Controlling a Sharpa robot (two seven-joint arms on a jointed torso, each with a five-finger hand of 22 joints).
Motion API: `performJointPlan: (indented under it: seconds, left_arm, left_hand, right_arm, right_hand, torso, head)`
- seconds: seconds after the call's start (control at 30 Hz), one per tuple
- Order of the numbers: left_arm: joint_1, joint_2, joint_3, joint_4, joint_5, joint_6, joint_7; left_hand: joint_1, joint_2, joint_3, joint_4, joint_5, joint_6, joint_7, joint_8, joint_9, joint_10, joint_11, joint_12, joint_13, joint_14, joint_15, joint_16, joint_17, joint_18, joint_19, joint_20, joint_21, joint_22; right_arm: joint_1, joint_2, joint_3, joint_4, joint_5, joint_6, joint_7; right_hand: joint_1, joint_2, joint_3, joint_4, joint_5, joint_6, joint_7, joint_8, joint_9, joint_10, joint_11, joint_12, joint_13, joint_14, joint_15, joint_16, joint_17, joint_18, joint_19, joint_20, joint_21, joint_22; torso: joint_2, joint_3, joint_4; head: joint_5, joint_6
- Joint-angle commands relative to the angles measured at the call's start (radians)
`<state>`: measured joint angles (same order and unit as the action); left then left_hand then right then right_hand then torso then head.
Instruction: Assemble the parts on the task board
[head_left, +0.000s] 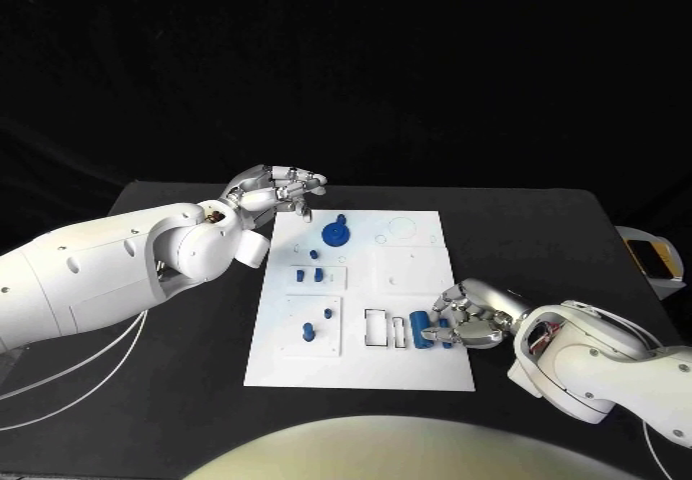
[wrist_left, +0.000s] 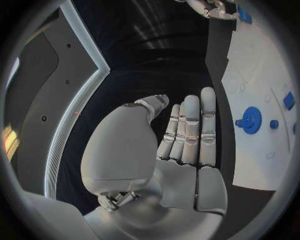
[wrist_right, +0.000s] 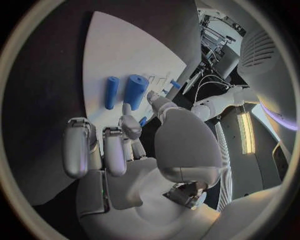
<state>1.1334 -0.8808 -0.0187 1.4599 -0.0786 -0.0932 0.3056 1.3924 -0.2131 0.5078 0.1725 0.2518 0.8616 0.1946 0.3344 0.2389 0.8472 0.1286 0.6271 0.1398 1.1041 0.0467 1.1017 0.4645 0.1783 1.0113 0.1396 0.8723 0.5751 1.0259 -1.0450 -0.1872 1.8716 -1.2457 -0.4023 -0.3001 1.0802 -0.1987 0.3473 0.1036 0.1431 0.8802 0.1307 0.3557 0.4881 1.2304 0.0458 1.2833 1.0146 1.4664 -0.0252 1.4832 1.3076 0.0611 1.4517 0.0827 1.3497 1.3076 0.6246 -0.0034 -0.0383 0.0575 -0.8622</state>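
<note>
Robot's right hand poised over two blue cylinders at the task board's lower right edge.

The white task board (head_left: 361, 300) lies mid-bench. At about 4 o'clock on it, two blue cylinders, the thick cylinder (wrist_right: 135, 91) and the thin cylinder (wrist_right: 111, 92), lie side by side; the right hand (head_left: 470, 318) hovers over them, fingers (wrist_right: 115, 150) loosely curled and holding nothing. The left hand (wrist_left: 181, 150) waits off the board's 11 o'clock corner, fingers straight, pressed together and empty, near a round blue gear (head_left: 336, 234). To do this well, I judge the right hand should lower squarely, pinch one cylinder at its middle, and avoid nudging its neighbour.
</note>
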Motion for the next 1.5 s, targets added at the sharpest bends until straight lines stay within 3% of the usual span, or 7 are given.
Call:
performJointPlan:
  seconds: [0.03,0.43,1.03,1.37,1.4,1.5]
  left_arm:
    - [0.001,0.0,0.001,0.004,0.004,0.019,0.004]
    - [0.001,-0.007,0.001,0.009,0.004,0.019,0.002]
    - [0.001,-0.012,0.001,0.013,0.004,0.021,-0.002]
    - [0.001,-0.015,0.001,0.014,0.004,0.02,-0.003]
    - [0.001,-0.016,0.001,0.015,0.004,0.02,-0.004]
    - [0.001,-0.016,0.001,0.015,0.004,0.02,-0.004]
  left_hand:
    - [0.001,0.005,-0.006,0.004,-0.002,-0.009,-0.001,-0.005,0.0,-0.006,-0.001,-0.003,-0.001,-0.006,0.002,-0.007,-0.002,0.006,0.007,0.001,-0.006,-0.002]
    - [0.0,0.005,-0.007,0.004,-0.002,-0.008,-0.001,-0.005,0.0,-0.006,-0.001,-0.003,-0.001,-0.006,0.003,-0.007,-0.002,0.006,0.007,0.001,-0.006,-0.003]
    - [0.0,0.005,-0.007,0.004,-0.002,-0.008,-0.001,-0.005,0.0,-0.006,-0.001,-0.003,-0.001,-0.006,0.003,-0.007,-0.002,0.006,0.007,0.001,-0.006,-0.003]
    - [0.0,0.005,-0.007,0.004,-0.002,-0.008,-0.001,-0.005,0.0,-0.006,-0.001,-0.003,-0.001,-0.006,0.003,-0.007,-0.002,0.006,0.007,0.001,-0.006,-0.003]
    - [0.0,0.005,-0.007,0.004,-0.002,-0.008,-0.001,-0.005,0.0,-0.006,-0.001,-0.003,-0.001,-0.006,0.003,-0.007,-0.002,0.006,0.007,0.001,-0.006,-0.003]
    - [0.0,0.005,-0.007,0.004,-0.002,-0.008,-0.001,-0.005,0.0,-0.006,-0.001,-0.003,-0.001,-0.006,0.003,-0.007,-0.002,0.006,0.007,0.001,-0.006,-0.003]
  right_arm:
    - [-0.002,0.01,0.0,-0.008,-0.031,-0.006,-0.031]
    - [-0.008,0.061,0.0,-0.036,-0.053,0.013,-0.104]
    - [-0.015,0.088,-0.001,-0.035,-0.104,0.048,-0.132]
    - [-0.015,0.092,-0.001,-0.032,-0.171,0.071,-0.151]
    - [-0.015,0.091,-0.001,-0.032,-0.177,0.065,-0.153]
    - [-0.015,0.088,-0.001,-0.029,-0.182,0.049,-0.157]
  right_hand:
    - [-0.009,0.008,-0.008,0.008,0.005,-0.003,-0.003,0.008,0.002,0.005,0.002,0.003,0.002,0.056,0.001,0.003,0.004,-0.006,0.002,-0.001,0.004,0.126]
    - [-0.029,0.003,-0.062,0.062,0.005,-0.005,-0.007,0.025,0.004,0.017,0.0,0.012,0.033,0.058,-0.001,0.007,0.016,-0.007,0.004,-0.002,0.007,0.131]
    - [-0.011,-0.004,-0.104,0.085,0.004,-0.001,-0.01,0.04,0.007,0.043,-0.003,0.036,0.082,0.068,-0.002,0.027,0.07,-0.011,0.014,-0.004,0.024,0.144]
    - [0.097,0.0,-0.131,0.061,0.045,-0.01,-0.009,0.056,0.005,0.045,-0.002,0.038,0.104,0.072,-0.001,0.036,0.1,-0.012,0.015,-0.003,0.027,0.15]
    - [0.146,0.017,-0.105,0.039,0.058,-0.006,-0.01,0.061,0.003,0.053,-0.004,0.044,0.119,0.074,-0.003,0.039,0.109,-0.014,0.019,-0.003,0.034,0.155]
    - [0.155,0.024,-0.088,0.036,0.068,0.002,-0.011,0.064,0.0,0.061,-0.005,0.048,0.131,0.075,-0.003,0.041,0.113,-0.015,0.023,-0.004,0.041,0.16]
  torso:
    - [0.001,0.0002,-0.0002]
    - [-0.001,0.0002,-0.0006]
    - [-0.001,0.0002,-0.0008]
    - [0.0,0.0008,-0.0005]
    - [0.0,0.0009,-0.0006]
    - [0.0,0.0014,-0.0005]
  head:
    - [0.003,-0.001]
    - [0.01,-0.005]
    - [0.005,-0.008]
    - [0.005,-0.01]
    - [0.006,-0.01]
    - [0.006,-0.01]
